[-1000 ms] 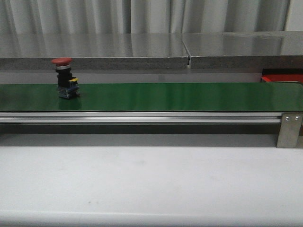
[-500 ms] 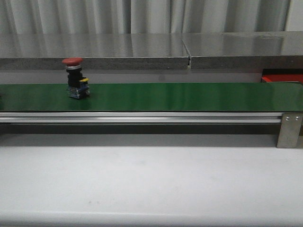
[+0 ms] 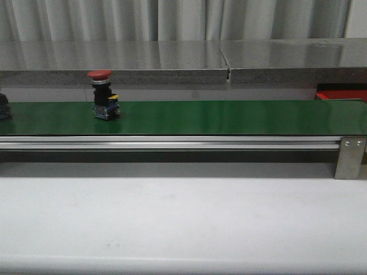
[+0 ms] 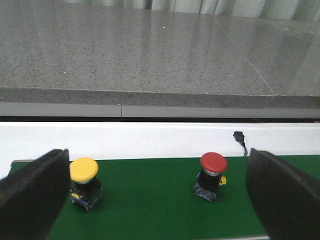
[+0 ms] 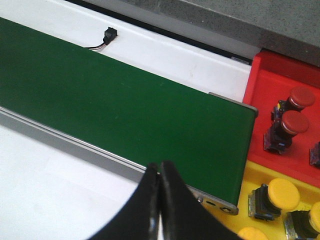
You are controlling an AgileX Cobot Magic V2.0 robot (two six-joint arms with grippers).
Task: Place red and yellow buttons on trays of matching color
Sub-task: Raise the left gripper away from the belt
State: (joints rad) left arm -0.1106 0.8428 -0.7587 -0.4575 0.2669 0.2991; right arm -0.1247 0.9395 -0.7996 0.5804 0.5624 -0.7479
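red button [image 3: 102, 95] upright on green belt, yellow button [image 4: 85, 182] upright beside it, apart

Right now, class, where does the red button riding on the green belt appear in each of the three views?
Front view: red button stands upright at the belt's left part.
Left wrist view: red button on the belt, beside a yellow button.
Right wrist view: not in it; only red buttons already in the red tray.
Shared landmark: the green belt.
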